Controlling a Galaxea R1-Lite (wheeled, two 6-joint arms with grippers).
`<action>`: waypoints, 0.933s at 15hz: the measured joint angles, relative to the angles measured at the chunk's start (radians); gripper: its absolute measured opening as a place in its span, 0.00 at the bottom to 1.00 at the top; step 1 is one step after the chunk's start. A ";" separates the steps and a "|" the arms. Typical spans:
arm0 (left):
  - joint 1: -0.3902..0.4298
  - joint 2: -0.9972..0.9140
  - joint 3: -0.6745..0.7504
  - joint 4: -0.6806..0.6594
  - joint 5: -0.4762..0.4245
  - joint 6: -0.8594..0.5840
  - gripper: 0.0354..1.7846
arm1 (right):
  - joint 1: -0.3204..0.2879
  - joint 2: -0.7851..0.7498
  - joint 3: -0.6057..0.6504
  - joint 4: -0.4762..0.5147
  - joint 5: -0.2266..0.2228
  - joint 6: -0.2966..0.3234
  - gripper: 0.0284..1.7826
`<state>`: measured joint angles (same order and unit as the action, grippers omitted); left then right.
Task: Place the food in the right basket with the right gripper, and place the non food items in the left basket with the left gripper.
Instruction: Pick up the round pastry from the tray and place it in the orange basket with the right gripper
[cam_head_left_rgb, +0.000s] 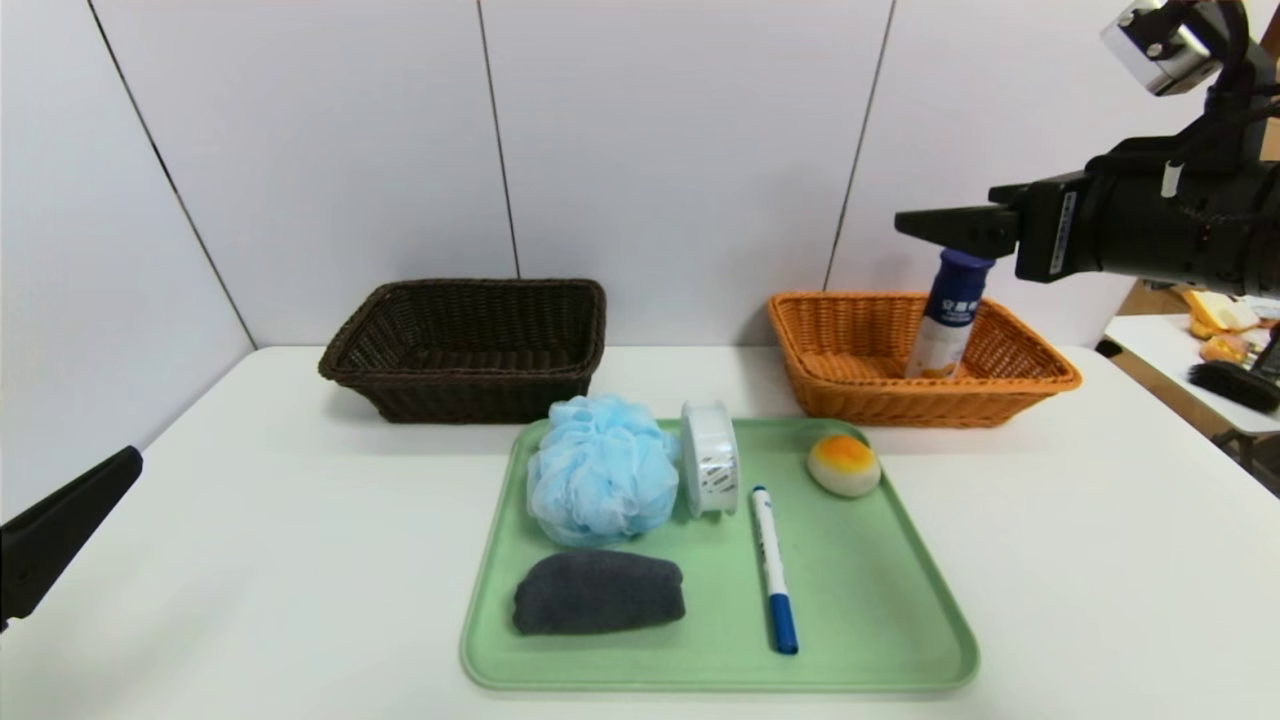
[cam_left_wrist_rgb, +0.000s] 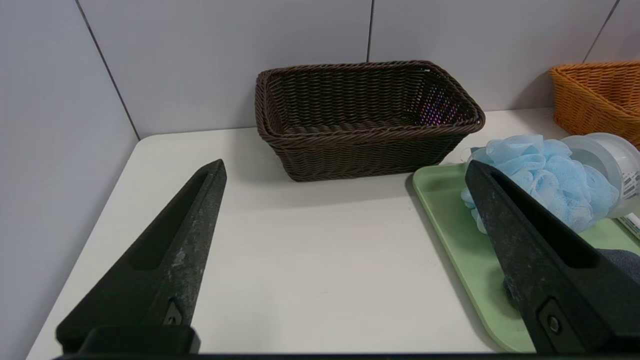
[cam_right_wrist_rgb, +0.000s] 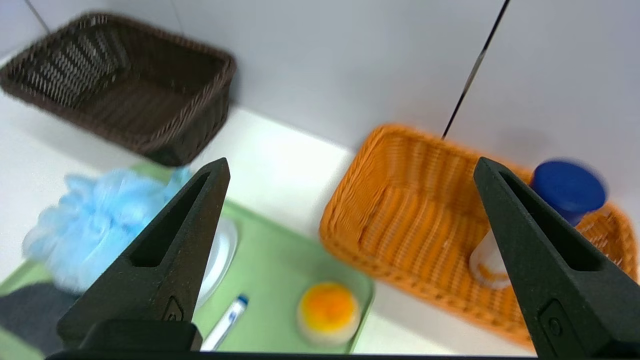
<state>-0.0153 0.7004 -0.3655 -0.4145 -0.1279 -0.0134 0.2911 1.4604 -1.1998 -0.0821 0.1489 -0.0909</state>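
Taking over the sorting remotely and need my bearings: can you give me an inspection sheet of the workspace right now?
Surface: white table, green tray in the middle.
Job's things: on the tray, blue bath sponge, tape roll, marker, grey cloth, bun. Bottle stands in the orange basket. Brown basket holds nothing.
Clutter: nothing seen.
Grippers: left gripper open, raised at the table's left; right gripper open, raised above the orange basket, holding nothing.
Cables: black wiring on the right arm.
Surroundings: white wall panels; side table with items at right.
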 joint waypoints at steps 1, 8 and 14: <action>0.000 0.002 0.000 0.001 -0.001 0.000 0.94 | 0.025 -0.006 0.000 0.060 -0.007 0.009 0.95; 0.000 0.026 -0.014 0.003 -0.003 0.002 0.94 | 0.114 0.108 -0.082 0.525 -0.035 0.209 0.95; 0.000 0.036 -0.016 0.003 -0.003 0.006 0.94 | 0.136 0.277 -0.087 0.482 -0.117 0.206 0.95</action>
<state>-0.0153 0.7368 -0.3819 -0.4113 -0.1313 -0.0077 0.4266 1.7370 -1.2864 0.3998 0.0321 0.1153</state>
